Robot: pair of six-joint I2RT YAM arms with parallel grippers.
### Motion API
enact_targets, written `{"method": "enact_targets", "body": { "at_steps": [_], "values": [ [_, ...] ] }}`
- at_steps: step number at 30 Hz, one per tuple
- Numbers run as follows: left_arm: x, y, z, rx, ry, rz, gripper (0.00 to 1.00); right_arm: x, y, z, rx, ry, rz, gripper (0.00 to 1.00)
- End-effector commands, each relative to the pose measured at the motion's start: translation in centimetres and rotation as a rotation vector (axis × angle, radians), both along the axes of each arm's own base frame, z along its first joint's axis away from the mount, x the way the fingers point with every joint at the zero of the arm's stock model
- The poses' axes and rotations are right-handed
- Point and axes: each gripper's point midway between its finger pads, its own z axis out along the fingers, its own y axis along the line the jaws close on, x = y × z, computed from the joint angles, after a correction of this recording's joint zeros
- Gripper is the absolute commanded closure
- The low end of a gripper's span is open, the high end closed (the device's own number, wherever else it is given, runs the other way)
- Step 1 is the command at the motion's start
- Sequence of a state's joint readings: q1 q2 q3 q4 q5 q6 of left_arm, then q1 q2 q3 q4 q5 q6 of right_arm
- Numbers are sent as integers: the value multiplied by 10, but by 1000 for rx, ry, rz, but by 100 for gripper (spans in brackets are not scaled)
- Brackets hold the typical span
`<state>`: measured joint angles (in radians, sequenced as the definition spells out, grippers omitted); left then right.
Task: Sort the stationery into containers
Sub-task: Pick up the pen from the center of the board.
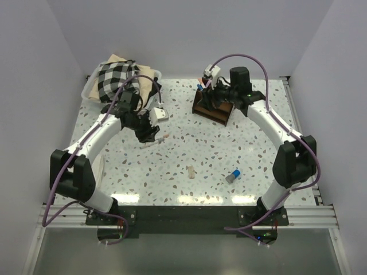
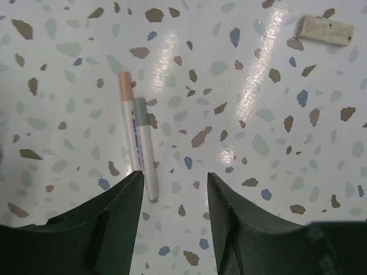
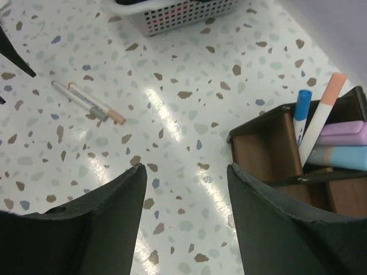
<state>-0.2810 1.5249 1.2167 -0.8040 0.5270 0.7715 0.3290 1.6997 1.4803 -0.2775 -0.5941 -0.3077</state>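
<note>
1. The left claw [image 2: 174, 179] hangs low over the speckled white terrazzo desk [image 2: 275, 143]. Its two dark fingers [image 2: 109, 223] stand apart with only desk and the end of a pen lying on it in the gap, so it is open and grips nothing.
2. Two slim white pens [image 2: 137, 137] lie side by side and touching, just beside the finger on the left of that wrist view. One has a peach-orange end and the other a grey cap. The lower end of one slips behind the finger's edge.
3. A small beige eraser-like stub [image 2: 324, 30] lies well apart from the pens on open desk. In the top view a short blue-grey cylinder [image 1: 233, 176] lies near the stub, too small to make out any detail.
4. The right claw [image 3: 186, 172] hovers just beside the dark brown wooden desk organizer [image 3: 258, 152], fingers wide apart and empty. The organizer is cut off by the frame's right edge and partly covered by one finger.
5. A white marker with a blue cap [image 3: 301, 112] and a white marker with a peach end [image 3: 327, 103] lean tilted in the organizer. A pale purple marker [image 3: 344, 133] and a light blue marker [image 3: 344, 157] lie across it, both cut off at the right — which compartment holds which I cannot tell.
6. From above, the right arm hides most of the organizer.
7. A white lattice-walled plastic tub [image 3: 178, 14] is clipped by the top of the right wrist view. The top view shows a black-and-white checked cloth [image 1: 114, 77] in it.
</note>
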Motion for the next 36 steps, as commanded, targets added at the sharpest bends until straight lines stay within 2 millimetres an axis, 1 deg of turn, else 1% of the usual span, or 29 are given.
{"method": "enact_targets", "body": {
  "at_steps": [1,3,5,8,10,11,13,15,16,17,19,20,21,22,24,25,27,30,36],
  "values": [
    [-18,3,-30,59,64,-54,47,-11,-2,0,-8,43,20,38],
    [-18,5,-44,80,88,-51,48,-10,-2,2,-2,45,15,38],
    [-14,5,-56,92,99,-50,49,-12,-3,2,0,46,7,37],
    [-5,4,-66,100,100,-41,50,-17,-6,2,-2,33,6,37],
    [2,2,-67,100,86,-42,50,-25,-7,-1,-16,43,25,37],
    [4,1,-72,102,94,-42,50,-29,-8,1,-16,44,32,37],
    [13,2,-74,112,73,-34,48,-34,-10,-4,-28,54,38,37],
    [17,3,-80,126,74,-33,43,-37,-10,-3,-26,49,43,36],
    [23,4,-80,136,59,-30,43,-39,-10,-3,-26,47,46,35],
    [24,4,-85,143,73,-28,43,-40,-11,-5,-27,51,47,35],
    [31,2,-85,145,73,-25,42,-42,-11,-7,-26,51,51,33],
    [33,2,-89,148,84,-22,42,-42,-10,-8,-25,49,55,32],
    [38,0,-87,145,78,-21,42,-41,-10,-9,-24,46,56,32],
    [40,0,-92,148,93,-12,42,-41,-11,-11,-27,49,58,32],
    [47,-2,-92,147,89,-8,42,-41,-10,-13,-30,52,61,32],
    [46,-2,-97,152,108,-10,43,-40,-11,-16,-33,56,61,32],
    [49,-4,-98,152,116,-13,46,-39,-10,-18,-34,58,63,32],
    [43,-4,-103,154,142,-28,50,-37,-10,-24,-35,61,63,32],
    [37,-5,-103,162,149,-51,61,-35,-9,-29,-27,72,47,32]
  ]
}}
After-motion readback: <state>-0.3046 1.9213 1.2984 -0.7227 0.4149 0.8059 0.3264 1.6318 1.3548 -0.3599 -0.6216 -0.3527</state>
